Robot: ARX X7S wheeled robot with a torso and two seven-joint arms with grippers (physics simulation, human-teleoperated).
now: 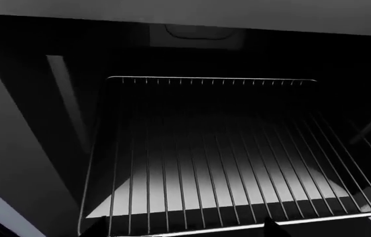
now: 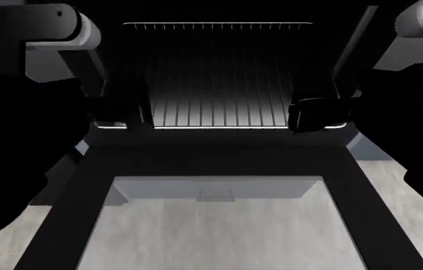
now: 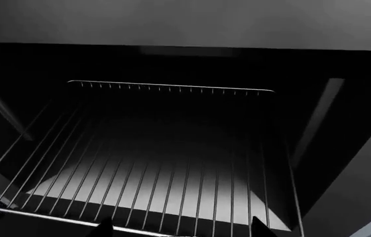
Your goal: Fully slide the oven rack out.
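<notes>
Oven door (image 2: 219, 225) lies flat nearest me; beyond it oven rack (image 2: 219, 79) sits w/ front bar at cavity mouth, my left pincer (image 2: 133, 115) & right pincer (image 2: 313, 115) both open at it

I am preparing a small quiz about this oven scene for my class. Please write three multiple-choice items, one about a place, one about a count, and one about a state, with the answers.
1. Where are the two grippers?
A. at the rack's front rail
B. on the door's glass
C. at the rack's back rail

2. How many racks show?
A. one
B. two
C. three

3. How is the oven door?
A. shut
B. folded down open
C. removed

Answers:
1 A: the left gripper and right gripper sit at the front corners of the oven rack.
2 A: one wire grid is visible.
3 B: the oven door lies flat below the rack.
</notes>
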